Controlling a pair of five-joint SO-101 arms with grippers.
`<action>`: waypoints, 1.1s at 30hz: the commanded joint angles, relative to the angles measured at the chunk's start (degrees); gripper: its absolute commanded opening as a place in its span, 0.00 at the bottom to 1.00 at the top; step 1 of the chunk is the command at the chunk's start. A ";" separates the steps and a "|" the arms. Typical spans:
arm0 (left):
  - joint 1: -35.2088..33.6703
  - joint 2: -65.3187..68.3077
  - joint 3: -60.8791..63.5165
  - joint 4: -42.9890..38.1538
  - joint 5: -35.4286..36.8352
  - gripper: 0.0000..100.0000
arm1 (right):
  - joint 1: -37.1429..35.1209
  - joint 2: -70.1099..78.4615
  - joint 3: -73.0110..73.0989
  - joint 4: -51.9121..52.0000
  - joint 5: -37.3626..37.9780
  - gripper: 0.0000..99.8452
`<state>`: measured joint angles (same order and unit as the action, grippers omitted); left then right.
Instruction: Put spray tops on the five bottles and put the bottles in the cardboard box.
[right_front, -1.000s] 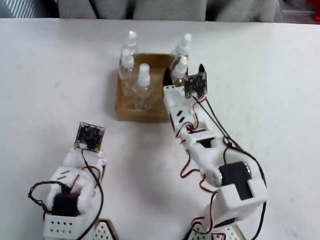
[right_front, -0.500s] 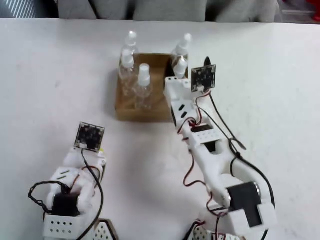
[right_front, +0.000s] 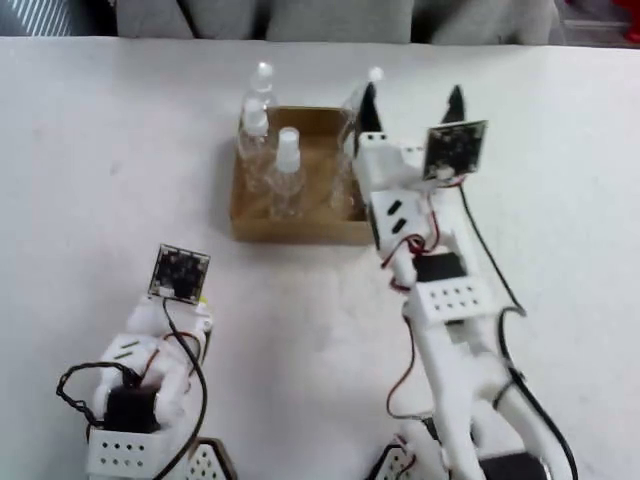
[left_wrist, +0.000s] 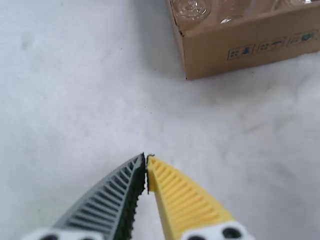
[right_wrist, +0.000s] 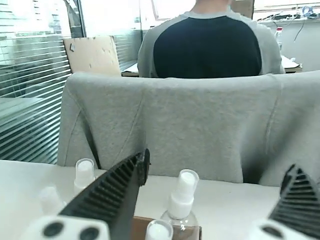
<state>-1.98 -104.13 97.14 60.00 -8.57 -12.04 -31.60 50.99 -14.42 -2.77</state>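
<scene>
The cardboard box (right_front: 245, 215) sits mid-table with several clear bottles standing in it, each with a white spray top, such as one bottle (right_front: 288, 160) and another bottle (right_front: 256, 122). A further spray top (right_front: 375, 75) peeks out at the box's far right corner. My right gripper (right_front: 412, 98) is open above the box's right side, with nothing between its fingers. In the right wrist view the open right gripper (right_wrist: 220, 172) looks over a spray top (right_wrist: 184, 187). My left gripper (left_wrist: 146, 161) is shut and empty, low over the table in front of the box (left_wrist: 245, 42).
A grey upholstered chair back (right_wrist: 200, 125) stands behind the table's far edge. White tabletop (right_front: 120, 150) lies bare to the left and right of the box. The right arm's body (right_front: 450, 330) stretches from the near edge towards the box.
The right gripper opened, let go of the bottle at the box's right side, rose and shifted to the right. The left arm stayed still.
</scene>
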 joint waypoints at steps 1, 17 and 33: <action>-0.66 -0.13 -0.18 0.09 -0.53 0.02 | 2.33 -8.92 -2.29 7.43 -0.62 0.28; -0.66 -0.13 -0.18 0.00 -0.53 0.02 | 4.53 -51.03 7.91 37.49 -0.18 0.02; -0.57 -0.13 -0.18 -0.09 -0.53 0.02 | 8.75 -71.87 20.22 59.38 -0.70 0.02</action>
<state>-1.98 -104.13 97.14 60.00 -8.57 -4.13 -102.99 70.59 41.23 -2.86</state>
